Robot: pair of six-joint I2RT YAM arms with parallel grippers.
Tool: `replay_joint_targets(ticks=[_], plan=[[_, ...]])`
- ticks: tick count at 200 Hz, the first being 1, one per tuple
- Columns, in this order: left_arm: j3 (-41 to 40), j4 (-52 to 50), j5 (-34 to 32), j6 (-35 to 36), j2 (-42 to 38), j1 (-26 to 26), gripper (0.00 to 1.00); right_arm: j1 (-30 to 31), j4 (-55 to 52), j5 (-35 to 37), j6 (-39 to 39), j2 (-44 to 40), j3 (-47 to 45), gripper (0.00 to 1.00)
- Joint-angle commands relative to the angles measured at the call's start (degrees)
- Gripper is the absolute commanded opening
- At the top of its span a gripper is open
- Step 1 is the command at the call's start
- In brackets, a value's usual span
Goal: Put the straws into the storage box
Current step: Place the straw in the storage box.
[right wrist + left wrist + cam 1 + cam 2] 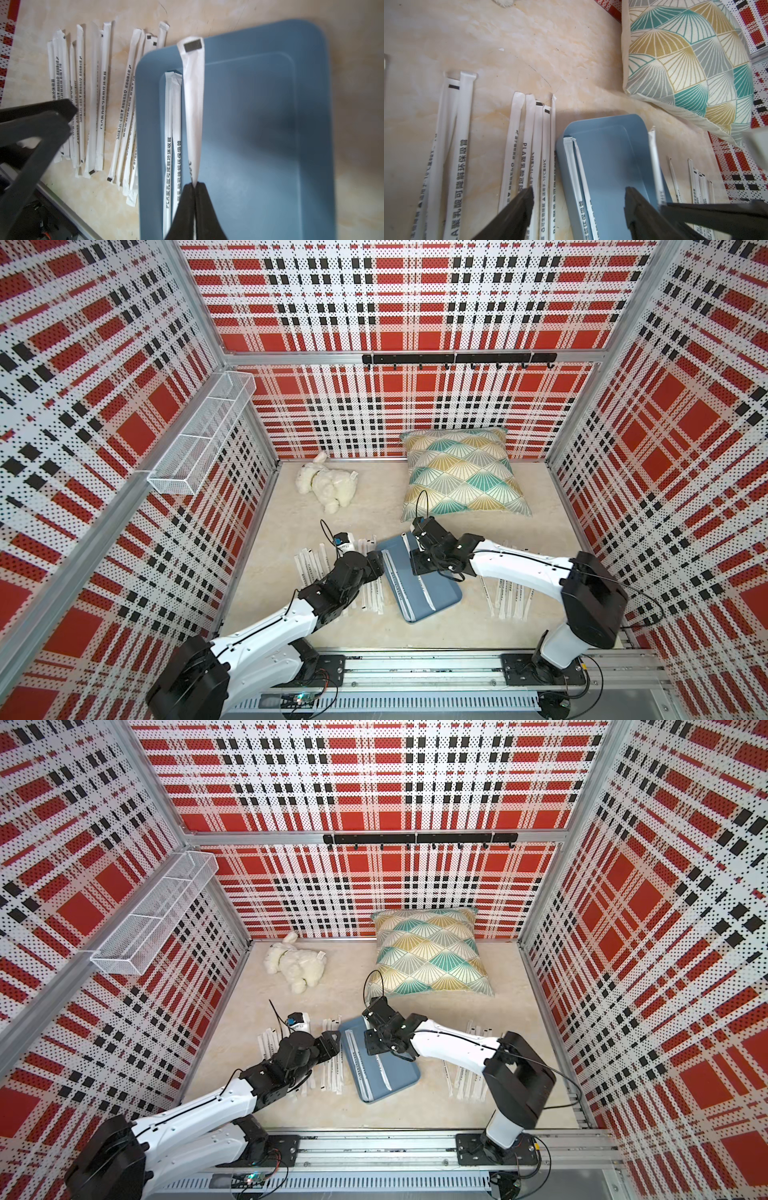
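Over the box [259, 124], my right pincer [195, 184] is clamped on one straw [193, 93]. Left pincer [579, 193] gapes wide, holding nothing.

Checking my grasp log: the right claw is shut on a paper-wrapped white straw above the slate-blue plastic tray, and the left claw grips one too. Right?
Not quite: the left claw is open and grips nothing, as the left wrist view shows. The right claw is indeed shut on a paper-wrapped white straw above the shallow slate-blue plastic tray.
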Motion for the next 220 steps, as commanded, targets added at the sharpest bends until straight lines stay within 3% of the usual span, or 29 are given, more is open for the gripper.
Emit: replay_joint_targets(ticks=[1, 62, 91, 129, 168, 220], plan=[[-1.2, -4.0, -0.6, -0.8, -2.4, 2.4, 0.73, 0.7, 6.7, -5.1, 2.5, 3.6, 0.1, 0.09], [-2.3, -4.7, 5.7, 1.4, -4.8, 12.8, 0.71, 1.6, 6.9, -8.2, 1.9, 10.5, 1.0, 0.10], [-1.2, -4.7, 6.7, 3.2, -3.4, 14.5, 0.70, 1.6, 5.5, -7.5, 0.7, 11.9, 2.2, 0.11], [0.3, -7.2, 5.9, 4.8, -1.6, 16.7, 0.64, 1.6, 2.6, -7.1, 0.3, 10.4, 4.4, 0.23], [2.5, -8.9, 8.1, 7.8, 0.8, 23.0, 0.51, 1.5, -1.9, -3.2, -0.1, 4.2, 6.7, 0.32], [4.8, -8.6, 7.1, 10.1, 8.6, 21.0, 0.25, 1.5, -0.4, 0.4, 1.5, 1.1, 4.3, 0.32]])
